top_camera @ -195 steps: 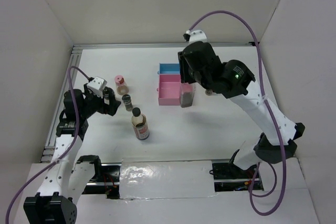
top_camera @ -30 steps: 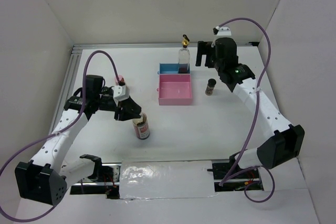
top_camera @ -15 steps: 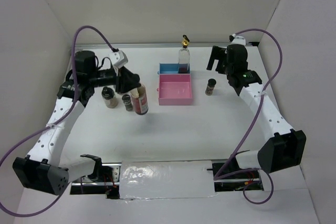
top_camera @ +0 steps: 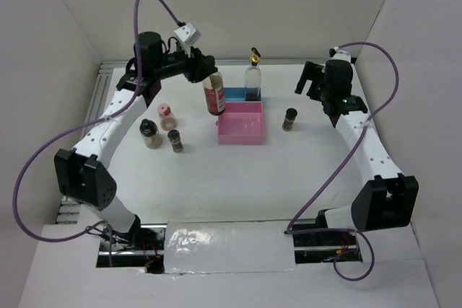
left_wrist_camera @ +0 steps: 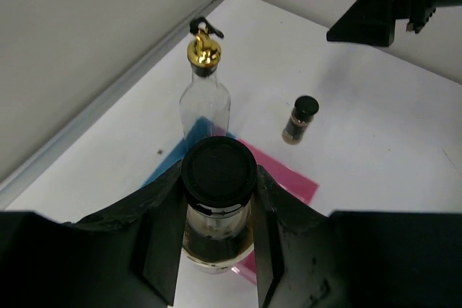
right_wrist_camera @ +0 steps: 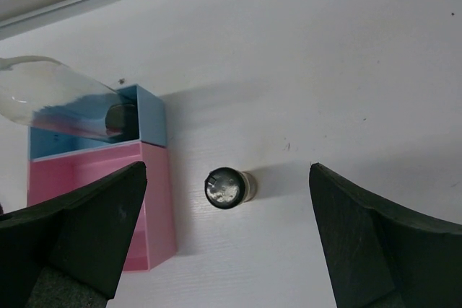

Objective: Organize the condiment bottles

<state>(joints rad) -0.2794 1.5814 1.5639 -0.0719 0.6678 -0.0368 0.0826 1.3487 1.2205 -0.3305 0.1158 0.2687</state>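
Note:
My left gripper is shut on the black-capped, red-labelled bottle and holds it upright in the air by the tray's far left edge. In the left wrist view the bottle's black cap sits between my fingers. The tall clear gold-capped bottle stands in the blue compartment. A dark-capped spice jar stands right of the pink compartment. My right gripper hangs open above that jar, not touching it. A pink-capped jar and two short jars stand at the left.
The pink and blue tray sits at the middle far side of the white table. White walls close in the left, far and right sides. A metal rail runs along the far and left edges.
My left arm has carried the black-capped bottle up and away, from beside the left jars to the tray's far left edge. My right gripper opened and moved right and lower.

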